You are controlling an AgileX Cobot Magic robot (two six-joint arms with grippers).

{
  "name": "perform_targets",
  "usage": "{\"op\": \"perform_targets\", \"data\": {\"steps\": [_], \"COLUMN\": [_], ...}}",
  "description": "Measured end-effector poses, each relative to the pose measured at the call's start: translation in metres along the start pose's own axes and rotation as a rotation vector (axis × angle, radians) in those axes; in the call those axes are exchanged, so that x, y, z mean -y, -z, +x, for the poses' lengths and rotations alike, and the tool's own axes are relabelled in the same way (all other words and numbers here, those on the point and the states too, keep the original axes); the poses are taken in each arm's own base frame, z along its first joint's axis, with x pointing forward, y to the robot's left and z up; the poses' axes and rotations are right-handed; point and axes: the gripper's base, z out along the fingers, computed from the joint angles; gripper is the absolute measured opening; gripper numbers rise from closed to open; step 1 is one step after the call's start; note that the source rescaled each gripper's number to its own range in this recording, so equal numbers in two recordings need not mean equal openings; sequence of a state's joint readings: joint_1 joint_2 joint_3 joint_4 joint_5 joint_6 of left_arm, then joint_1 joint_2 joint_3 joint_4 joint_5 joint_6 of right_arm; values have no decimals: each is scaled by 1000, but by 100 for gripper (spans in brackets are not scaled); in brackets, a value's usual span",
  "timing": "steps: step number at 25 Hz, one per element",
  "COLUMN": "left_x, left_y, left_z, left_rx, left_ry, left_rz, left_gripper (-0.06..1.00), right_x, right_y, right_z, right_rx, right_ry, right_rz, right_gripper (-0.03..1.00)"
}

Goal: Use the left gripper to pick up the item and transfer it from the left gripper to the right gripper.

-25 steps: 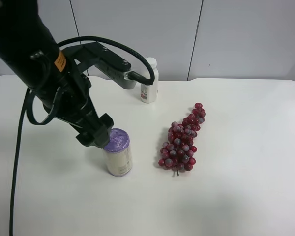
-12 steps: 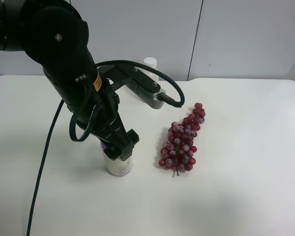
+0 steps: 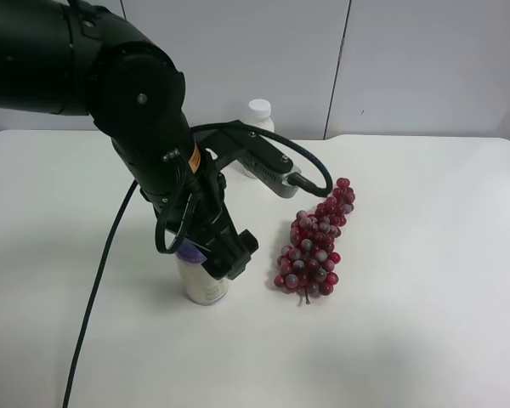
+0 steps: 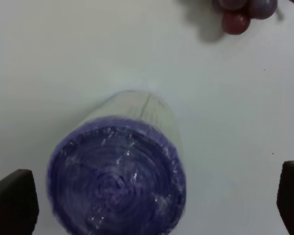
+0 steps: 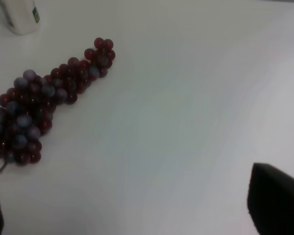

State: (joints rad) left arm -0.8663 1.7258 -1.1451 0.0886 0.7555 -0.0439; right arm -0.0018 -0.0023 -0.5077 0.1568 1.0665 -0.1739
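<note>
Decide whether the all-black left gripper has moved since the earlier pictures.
Yes. The left gripper shifted toward the exterior high view's right, from beside the cream-coloured, purple-topped cylinder container to above it, nearer the bunch of red grapes.

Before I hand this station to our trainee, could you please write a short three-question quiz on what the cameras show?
1. True or false: the all-black left gripper is shut on the squat cream cylinder container with a shiny purple top.
2. How does the container sit? A upright on the white table; B on its side; C lifted off the table.
3. What does the black-fingered right gripper hold, near the bunch of red grapes?
Key: 1 false, its jaws stand open over the container. 2 A, purple end up. 3 nothing, its jaws are open.
</note>
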Motion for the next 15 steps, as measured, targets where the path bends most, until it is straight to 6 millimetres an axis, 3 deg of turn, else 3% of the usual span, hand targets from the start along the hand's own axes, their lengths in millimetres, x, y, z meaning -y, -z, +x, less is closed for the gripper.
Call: {"op": "perform_targets", "data": {"steps": [15], "left_x": [-3], "left_y": [-18], "left_z": [-2], "left_rx": [-13], "left_ry": [-59], "left_rz": [-46], "left_gripper": [100], "right_x": [0], "right_y": [0], "right_z": [0], "right_rx": [0], "right_ry": [0], "right_rz": [0], "right_gripper": [100]}}
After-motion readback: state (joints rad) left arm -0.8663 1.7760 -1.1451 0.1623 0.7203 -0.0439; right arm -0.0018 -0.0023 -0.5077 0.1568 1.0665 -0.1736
